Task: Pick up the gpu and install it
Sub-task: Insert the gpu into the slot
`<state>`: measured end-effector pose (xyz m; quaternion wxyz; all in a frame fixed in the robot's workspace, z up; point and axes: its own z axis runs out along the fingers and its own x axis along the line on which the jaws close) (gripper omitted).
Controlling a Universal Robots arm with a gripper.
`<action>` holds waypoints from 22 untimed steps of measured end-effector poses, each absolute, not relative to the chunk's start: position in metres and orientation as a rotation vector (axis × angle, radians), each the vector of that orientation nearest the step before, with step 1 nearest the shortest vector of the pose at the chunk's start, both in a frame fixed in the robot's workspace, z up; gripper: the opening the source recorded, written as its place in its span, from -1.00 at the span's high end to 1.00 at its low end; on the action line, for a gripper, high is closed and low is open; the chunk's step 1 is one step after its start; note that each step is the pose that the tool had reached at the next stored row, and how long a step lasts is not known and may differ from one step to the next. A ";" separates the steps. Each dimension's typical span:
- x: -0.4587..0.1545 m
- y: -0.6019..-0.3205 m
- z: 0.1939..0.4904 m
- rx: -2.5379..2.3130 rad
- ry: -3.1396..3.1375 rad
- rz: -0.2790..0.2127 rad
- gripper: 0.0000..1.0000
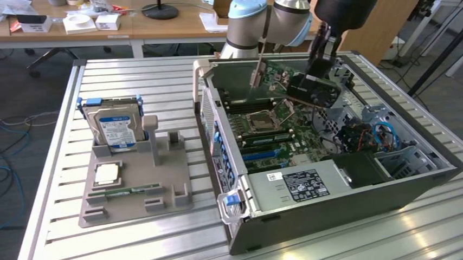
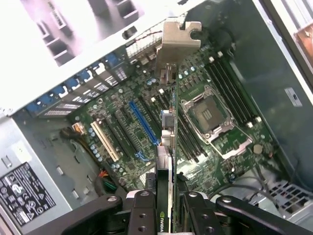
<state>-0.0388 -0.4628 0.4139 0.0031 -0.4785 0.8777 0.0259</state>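
Observation:
The gpu (image 1: 309, 90) hangs tilted in the air over the open computer case (image 1: 405, 189), with a green board, a black fan shroud and a silver end bracket (image 1: 256, 76). My gripper (image 1: 318, 69) is shut on its upper edge. In the wrist view the gpu (image 2: 167, 147) appears edge-on between my fingers (image 2: 142, 211), and its bracket (image 2: 178, 41) points toward the case's rear slot wall. Below it lies the motherboard (image 2: 122, 105) with a blue expansion slot (image 2: 144, 123) and a beige one beside it. The card stands clear above the slots.
An empty CPU socket (image 2: 210, 115) and RAM slots sit beside the card. The power supply (image 1: 304, 184) fills the case's near end, with blue cables (image 1: 383, 132) at the exterior view's right. A grey holder (image 1: 166, 197) holds a hard drive (image 1: 116, 127), a CPU and a RAM stick (image 1: 130, 190).

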 end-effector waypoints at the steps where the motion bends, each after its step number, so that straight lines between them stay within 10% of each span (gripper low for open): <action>1: -0.039 -0.463 0.414 -1.525 2.739 0.081 0.48; 22: -0.039 -0.463 0.412 -2.024 2.407 0.082 0.48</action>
